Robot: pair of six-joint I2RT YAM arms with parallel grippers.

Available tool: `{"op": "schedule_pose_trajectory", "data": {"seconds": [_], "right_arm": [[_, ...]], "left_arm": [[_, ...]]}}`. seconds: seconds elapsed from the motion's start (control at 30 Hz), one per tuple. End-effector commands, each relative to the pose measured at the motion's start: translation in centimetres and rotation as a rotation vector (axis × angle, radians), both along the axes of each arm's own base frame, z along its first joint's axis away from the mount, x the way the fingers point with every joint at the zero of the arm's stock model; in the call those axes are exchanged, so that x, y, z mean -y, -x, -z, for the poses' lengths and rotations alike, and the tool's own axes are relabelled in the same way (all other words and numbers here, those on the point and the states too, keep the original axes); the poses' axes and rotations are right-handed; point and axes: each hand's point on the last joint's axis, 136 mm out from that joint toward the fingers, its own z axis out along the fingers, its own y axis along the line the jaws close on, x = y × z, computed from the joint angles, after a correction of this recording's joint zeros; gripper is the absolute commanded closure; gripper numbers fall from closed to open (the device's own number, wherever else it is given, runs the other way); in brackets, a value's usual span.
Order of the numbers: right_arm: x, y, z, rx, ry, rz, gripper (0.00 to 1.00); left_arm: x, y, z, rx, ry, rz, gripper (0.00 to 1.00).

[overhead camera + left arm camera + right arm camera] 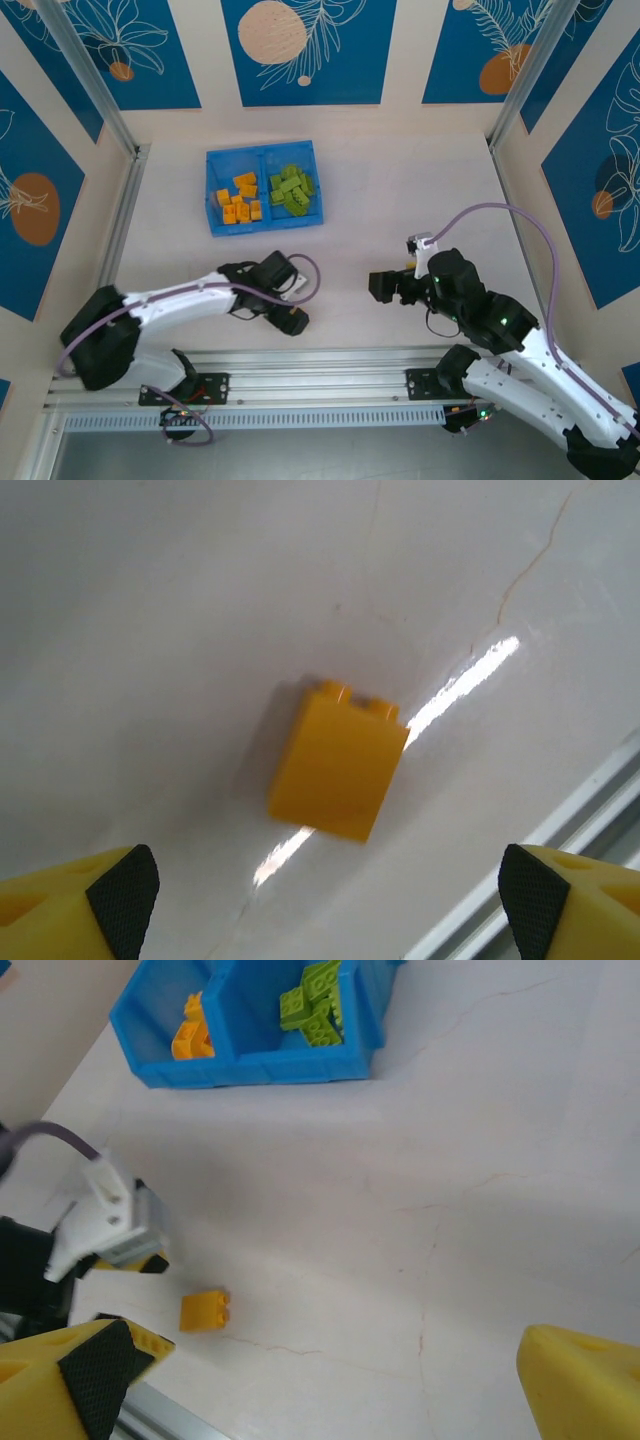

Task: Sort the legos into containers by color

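**Sorting task: approach to the one loose brick.** One orange brick is shown lying alone on the pale bench, with its studs at its upper edge in the left wrist view. It lies well apart from the blue tray. In the tray, the left compartment is seen to hold the other orange bricks. The right compartment holds the green bricks. No other loose piece is seen on the bench.

The left claw is held over the brick with its jaws wide apart and nothing gripped. Its black pads are set to either side of the brick and short of it, without touching it. In the right wrist view the brick is seen just beside the tip of this claw. The right claw is spread wide and empty, well apart from the brick.

The step in hand is judged to be the pickup of the last unsorted brick by the left arm. For the next move, the claw would need to be brought down until the brick sits between the pads. A slight turn of the wrist would probably be needed first, as the brick lies skewed to the line of the fingers. The jaws would then be closed on two flat sides, and the brick lifted and carried to the left compartment. The metal rail nearby should be kept clear of.
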Motion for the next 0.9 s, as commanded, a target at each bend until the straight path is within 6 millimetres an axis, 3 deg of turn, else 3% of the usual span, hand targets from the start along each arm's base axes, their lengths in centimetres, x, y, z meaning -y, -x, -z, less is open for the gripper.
{"op": "schedule_pose_trajectory", "data": {"seconds": [0.0,0.23,0.37,0.5,0.73,0.87], "right_arm": [[0.3,-0.2,0.7,-0.022,0.001,0.023,0.0],[0.8,-0.8,1.1,-0.046,0.021,0.058,0.0],[0.4,-0.6,1.2,-0.063,-0.001,0.044,0.0],[-0.8,0.2,1.1,-0.114,-0.03,-0.033,0.0],[-5.5,2.7,1.3,-0.311,-0.161,-0.319,0.01],[-5.9,2.4,2.0,-0.37,-0.184,-0.321,0.0]], "left_arm": [[1.8,-0.9,0.2,0.035,-0.035,0.072,0.1],[1.4,-0.2,3.4,0.005,-0.183,0.136,0.31],[1.1,0.5,4.1,-0.013,-0.218,0.145,0.46],[0.9,1.1,4.0,-0.022,-0.213,0.142,0.57],[0.3,0.1,3.5,0.044,-0.223,0.098,0.67],[0.3,-0.7,2.7,0.102,-0.192,0.053,0.73]]}}
